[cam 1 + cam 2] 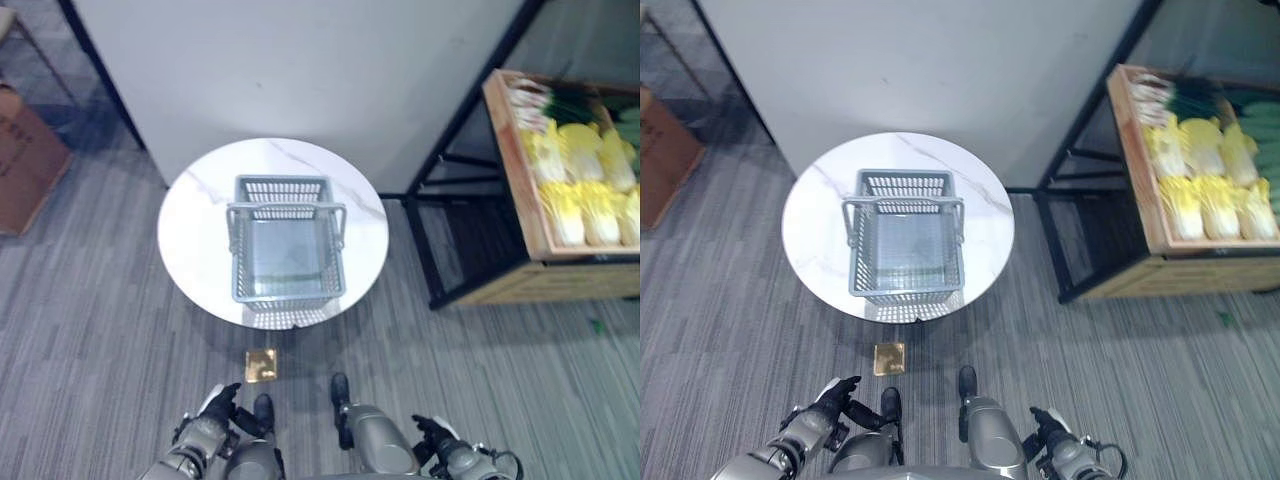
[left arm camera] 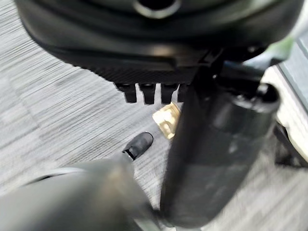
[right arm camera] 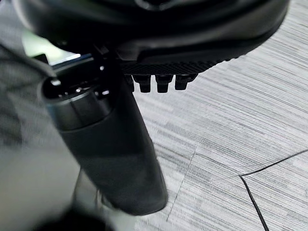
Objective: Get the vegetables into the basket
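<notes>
An empty grey plastic basket (image 1: 285, 184) stands on a round white marble table (image 1: 195, 225), its handles up. The vegetables are pale yellow cabbages (image 1: 580, 190) with some green stalks behind them. They lie in a wooden crate (image 1: 508, 150) on a black rack to the right of the table. My left hand (image 1: 216, 404) hangs low at the lower left, well short of the table, its fingers (image 2: 144, 91) relaxed and holding nothing. My right hand (image 1: 436, 434) hangs low at the lower right, its fingers (image 3: 159, 82) also relaxed and empty.
The black rack frame (image 1: 440, 190) stands between the table and the crate. A white panel (image 1: 300, 70) rises behind the table. A cardboard box (image 1: 25, 160) sits at the far left. A small gold plate (image 1: 262, 364) lies on the grey floor before the table.
</notes>
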Robot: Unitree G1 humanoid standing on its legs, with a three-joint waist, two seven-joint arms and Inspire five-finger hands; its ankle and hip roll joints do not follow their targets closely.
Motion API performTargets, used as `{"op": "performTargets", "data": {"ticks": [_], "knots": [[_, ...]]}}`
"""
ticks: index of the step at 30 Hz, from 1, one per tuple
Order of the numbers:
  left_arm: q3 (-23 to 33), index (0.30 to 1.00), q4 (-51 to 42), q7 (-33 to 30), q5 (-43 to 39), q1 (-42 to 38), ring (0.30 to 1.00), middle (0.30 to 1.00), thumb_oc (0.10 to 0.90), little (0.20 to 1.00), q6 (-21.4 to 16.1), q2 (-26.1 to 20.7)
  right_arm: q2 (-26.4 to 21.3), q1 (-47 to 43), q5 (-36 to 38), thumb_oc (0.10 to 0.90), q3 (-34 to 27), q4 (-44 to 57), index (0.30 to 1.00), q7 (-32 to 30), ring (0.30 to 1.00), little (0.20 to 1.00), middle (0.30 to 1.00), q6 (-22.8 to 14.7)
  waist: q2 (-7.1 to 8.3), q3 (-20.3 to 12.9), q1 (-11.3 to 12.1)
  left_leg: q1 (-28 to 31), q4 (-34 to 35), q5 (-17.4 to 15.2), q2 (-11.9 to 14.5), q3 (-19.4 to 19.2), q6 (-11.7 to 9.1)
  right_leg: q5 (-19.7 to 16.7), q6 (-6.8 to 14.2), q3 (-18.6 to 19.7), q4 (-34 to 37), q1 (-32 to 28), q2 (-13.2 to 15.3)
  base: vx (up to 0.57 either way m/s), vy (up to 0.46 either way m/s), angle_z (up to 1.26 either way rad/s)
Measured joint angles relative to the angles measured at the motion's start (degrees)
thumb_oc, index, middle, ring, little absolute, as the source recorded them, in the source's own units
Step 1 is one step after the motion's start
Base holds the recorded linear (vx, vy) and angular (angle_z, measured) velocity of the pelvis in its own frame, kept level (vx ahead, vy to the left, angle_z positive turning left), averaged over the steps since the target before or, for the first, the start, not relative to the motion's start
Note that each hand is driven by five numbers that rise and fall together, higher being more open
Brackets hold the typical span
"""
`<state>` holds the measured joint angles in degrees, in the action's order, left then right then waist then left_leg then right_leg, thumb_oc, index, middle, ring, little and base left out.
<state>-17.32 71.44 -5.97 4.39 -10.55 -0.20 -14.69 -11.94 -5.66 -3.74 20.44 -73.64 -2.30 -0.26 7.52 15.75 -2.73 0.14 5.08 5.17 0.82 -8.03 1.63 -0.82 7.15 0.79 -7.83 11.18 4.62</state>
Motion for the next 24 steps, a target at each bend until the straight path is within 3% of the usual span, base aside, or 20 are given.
{"op": "performTargets", "data": {"ticks": [4,6,11,14,16,18,24], "knots": [[-0.13,1.000,0.16,-0.14,0.07,0.21,1.000,1.000,0.900,1.000,0.43,-0.11,-0.42,0.32,0.14,0.900,-0.40,0.68,1.000,-0.17,1.000,1.000,1.000,-0.09,-0.02,-0.93,-0.17,0.68,0.27,-0.57,1.18,-0.26,-1.02,-2.16,-0.85,0.23,4.27,-2.58,-1.24,0.04,-0.010,-0.17],[-0.19,1.000,0.39,-0.02,0.10,0.60,1.000,1.000,0.900,1.000,0.73,0.17,-0.34,1.41,0.14,0.900,-0.39,1.10,1.000,-0.12,1.000,1.000,1.000,-0.02,-0.20,-1.61,-0.52,2.10,0.02,-0.98,1.22,-0.34,-1.38,-4.96,-1.95,-0.23,6.17,-4.87,-1.20,0.07,-0.025,-0.02],[0.01,1.000,0.42,-0.05,0.09,3.20,1.000,1.000,0.900,1.000,1.25,0.53,-1.92,3.83,0.59,0.900,-1.92,2.22,1.000,-0.21,1.000,1.000,1.000,0.15,-2.79,-5.00,-0.93,3.87,-0.01,-1.69,1.86,-0.21,-2.48,-5.91,-3.32,-1.00,9.48,-8.32,-1.80,0.06,-0.019,0.03],[0.24,1.000,0.40,-0.18,0.09,4.09,1.000,1.000,0.900,1.000,1.26,0.14,-2.71,4.23,4.48,0.900,-5.28,5.29,1.000,-0.58,1.000,1.000,1.000,0.15,-3.10,-5.64,-1.46,4.33,0.00,-2.01,1.91,-0.32,-2.67,-5.92,-3.33,-0.76,10.19,-9.02,-1.89,0.03,-0.013,-0.06],[2.23,1.000,-1.84,-0.31,0.06,5.70,1.000,1.000,0.900,1.000,1.36,0.02,-4.53,7.59,8.00,0.900,-8.11,19.27,1.000,-1.05,1.000,1.000,1.000,2.01,-3.07,-5.66,-1.73,4.57,0.01,-2.32,2.02,-0.69,-3.07,-5.84,-3.10,-0.30,10.44,-9.06,-2.08,0.03,-0.018,-0.14],[2.35,1.000,-3.68,-0.43,0.06,7.69,1.000,1.000,0.900,1.000,1.15,-0.09,-6.87,8.98,9.31,0.900,-9.10,31.91,1.000,-2.05,1.000,1.000,1.000,-0.44,-3.00,-5.72,-2.76,4.66,0.10,-2.39,2.09,-1.10,-3.14,-6.14,-2.92,0.32,10.89,-9.17,-2.16,0.03,-0.007,-0.12],[3.61,1.000,-3.46,-0.66,0.05,8.18,1.000,1.000,0.900,1.000,1.06,0.33,-13.26,3.92,9.24,0.900,-13.02,42.27,1.000,-4.99,1.000,1.000,1.000,-2.48,-3.01,-6.71,-2.37,4.26,0.32,-3.00,2.34,-1.35,-3.14,-6.32,-2.69,0.79,10.98,-8.58,-2.47,0.02,-0.005,-0.02]]}}
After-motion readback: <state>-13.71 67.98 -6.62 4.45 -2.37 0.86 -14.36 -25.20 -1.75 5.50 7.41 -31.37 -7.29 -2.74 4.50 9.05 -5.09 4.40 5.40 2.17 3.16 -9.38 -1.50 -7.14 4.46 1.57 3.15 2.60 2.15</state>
